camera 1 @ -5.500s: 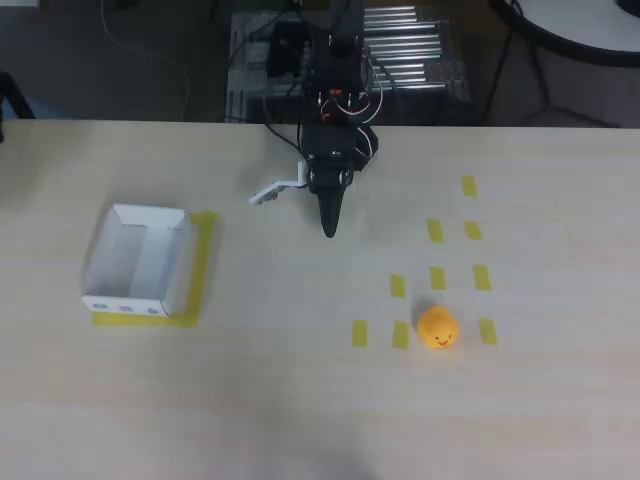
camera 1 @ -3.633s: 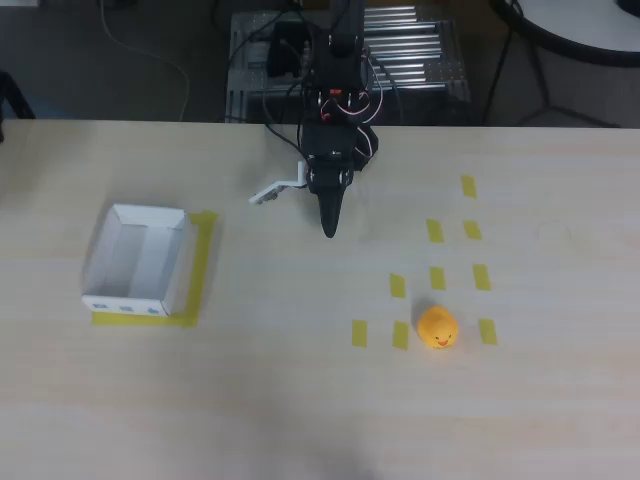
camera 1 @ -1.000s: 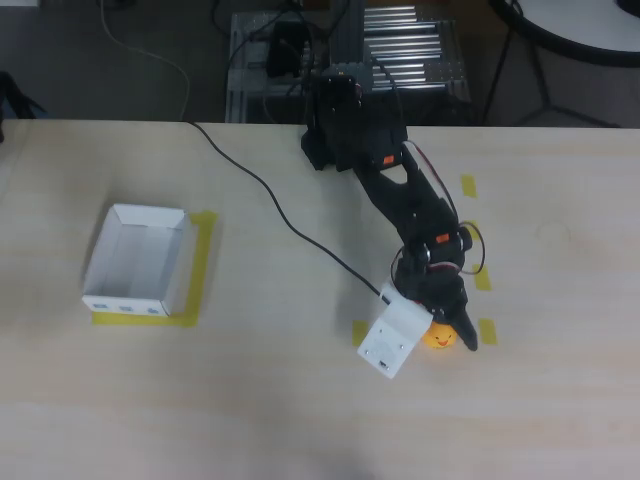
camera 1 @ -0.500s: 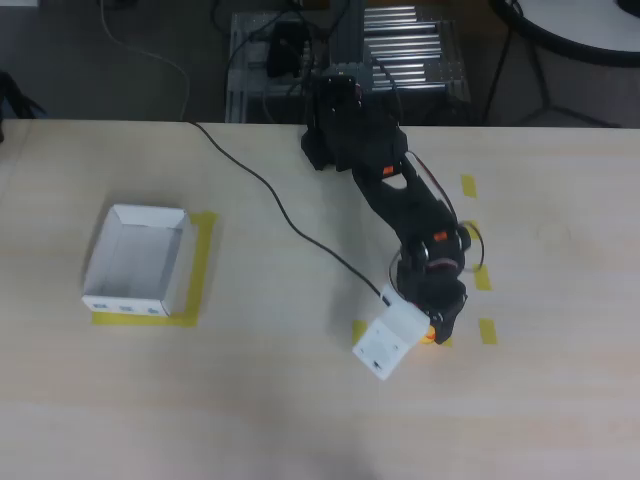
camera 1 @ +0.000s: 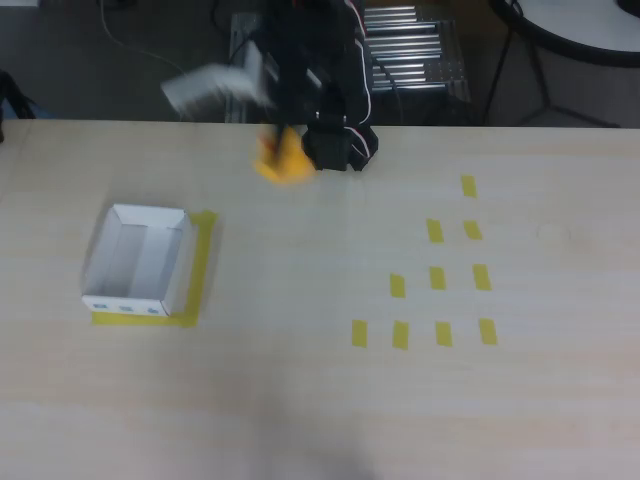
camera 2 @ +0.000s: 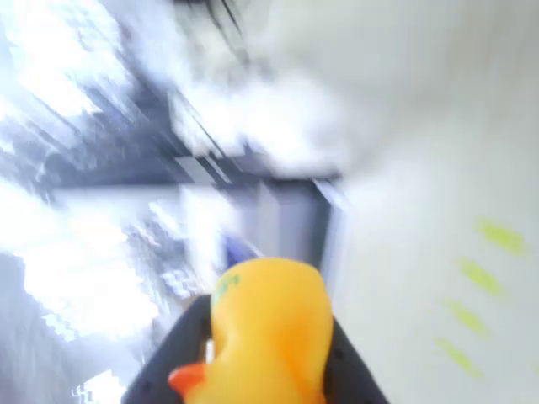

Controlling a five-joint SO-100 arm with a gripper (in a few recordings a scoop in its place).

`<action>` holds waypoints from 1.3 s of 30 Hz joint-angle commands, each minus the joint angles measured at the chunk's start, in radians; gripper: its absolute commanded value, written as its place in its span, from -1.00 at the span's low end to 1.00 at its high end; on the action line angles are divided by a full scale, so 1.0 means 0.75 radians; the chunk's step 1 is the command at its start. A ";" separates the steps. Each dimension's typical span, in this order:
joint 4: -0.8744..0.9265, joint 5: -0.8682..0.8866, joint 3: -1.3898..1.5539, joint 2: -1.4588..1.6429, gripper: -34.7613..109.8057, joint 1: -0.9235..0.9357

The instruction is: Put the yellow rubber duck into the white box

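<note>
The yellow rubber duck [camera 1: 281, 160] hangs blurred in the air near the table's far edge, right of and beyond the white box [camera 1: 137, 262] in the overhead view. In the wrist view the duck [camera 2: 268, 332] sits between the two dark fingers of my gripper [camera 2: 253, 353], which is shut on it. The gripper [camera 1: 285, 150] is smeared by motion in the overhead view. The white box stands open-topped on a yellow tape patch at the left of the table, with small blue marks on its near wall.
Several yellow tape strips [camera 1: 437, 278] lie on the right half of the pale wooden table [camera 1: 320, 400]. The arm's black base [camera 1: 335, 140] stands at the table's far edge. A metal rack [camera 1: 400, 60] is behind the table.
My gripper closed on the duck at the tape strips on the right, lifted it, and swung up and left to the far edge. The spot among the strips is bare now.
</note>
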 commanded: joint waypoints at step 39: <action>-0.931 -0.258 0.573 -0.929 0.04 0.955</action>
